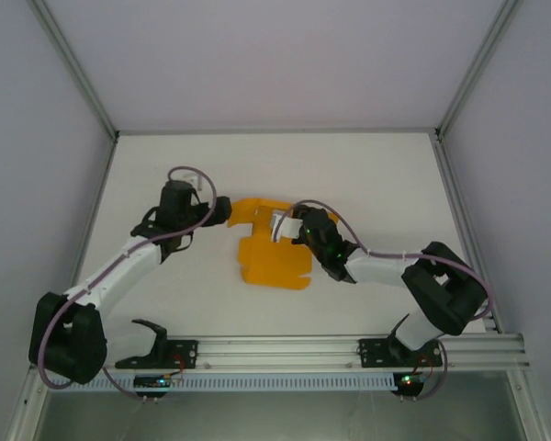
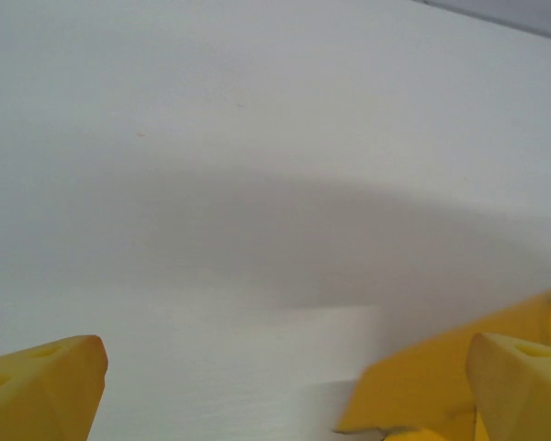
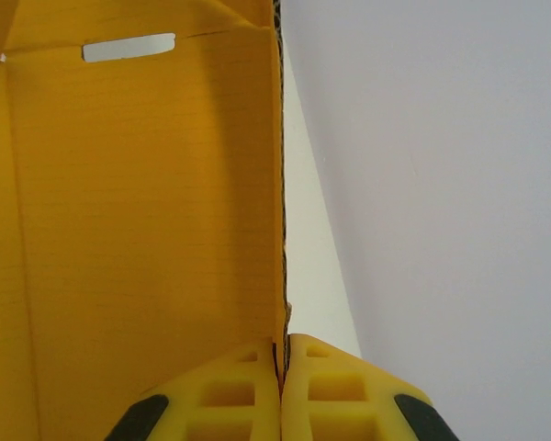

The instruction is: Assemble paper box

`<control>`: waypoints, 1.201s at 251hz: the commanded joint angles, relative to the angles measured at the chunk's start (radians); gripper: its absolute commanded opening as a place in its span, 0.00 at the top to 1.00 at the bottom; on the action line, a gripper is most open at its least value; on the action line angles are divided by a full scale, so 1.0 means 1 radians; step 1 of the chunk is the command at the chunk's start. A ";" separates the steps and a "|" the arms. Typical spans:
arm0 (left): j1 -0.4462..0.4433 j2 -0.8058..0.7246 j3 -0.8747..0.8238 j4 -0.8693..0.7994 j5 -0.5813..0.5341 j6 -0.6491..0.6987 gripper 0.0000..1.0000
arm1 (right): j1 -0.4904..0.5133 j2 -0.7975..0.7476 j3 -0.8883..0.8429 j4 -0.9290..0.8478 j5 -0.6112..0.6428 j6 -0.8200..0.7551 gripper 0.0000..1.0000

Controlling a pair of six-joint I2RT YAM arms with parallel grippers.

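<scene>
Nearest the arm bases, the paper box (image 1: 274, 262) is seen as a die-cut sheet of orange-yellow card, lying mostly flat at the middle of the white table (image 1: 367, 175); its far part is lifted at a crease. At the sheet's 1 o'clock the right gripper (image 1: 289, 225) is pressed together on the edge of a raised panel, the card being pinched between the fingers (image 3: 243, 390); a slot (image 3: 129, 46) is cut near the panel's far end. At 10 o'clock the left gripper (image 1: 224, 213) is spread wide and holds nothing; a card corner lies just beside one fingertip (image 2: 523, 386). The card is judged light, thin and easily creased, and likely to slide on the smooth table; hold is best taken at a panel edge close to a fold line.
</scene>
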 commanded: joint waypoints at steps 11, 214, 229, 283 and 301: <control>0.064 -0.010 0.029 -0.056 0.010 0.029 0.00 | -0.005 0.042 0.047 0.022 0.010 -0.136 0.95; 0.065 0.299 -0.012 0.306 0.405 0.128 0.33 | 0.030 0.225 0.064 0.378 0.035 -0.310 0.94; 0.043 0.316 -0.015 0.313 0.415 0.133 0.39 | 0.032 0.235 0.066 0.389 0.036 -0.310 0.94; -0.010 0.349 -0.034 0.410 0.478 0.107 0.46 | 0.032 0.243 0.074 0.341 0.041 -0.280 0.94; -0.012 0.356 -0.034 0.424 0.477 0.096 0.46 | 0.032 0.241 0.072 0.338 0.044 -0.274 0.94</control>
